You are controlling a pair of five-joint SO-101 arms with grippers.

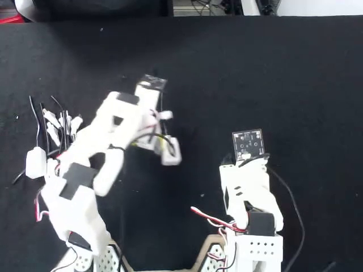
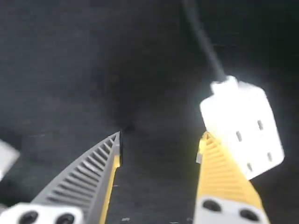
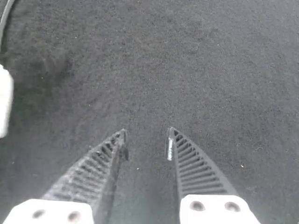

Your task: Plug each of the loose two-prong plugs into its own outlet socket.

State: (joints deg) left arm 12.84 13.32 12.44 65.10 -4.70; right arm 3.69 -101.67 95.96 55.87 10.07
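Black fuzzy cloth tabletop [image 3: 210, 70] beneath white, boxy, slotted outlet block [image 2: 243, 126]

White, black-corded outlet block [image 2: 243, 126] lying slots-up on dark surface [image 1: 255, 73]; loose white plugs [image 1: 59, 122] bunched well apart.

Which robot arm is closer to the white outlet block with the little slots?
The left. The outlet block lies just beside a finger of the left gripper; the right gripper is well apart from it.
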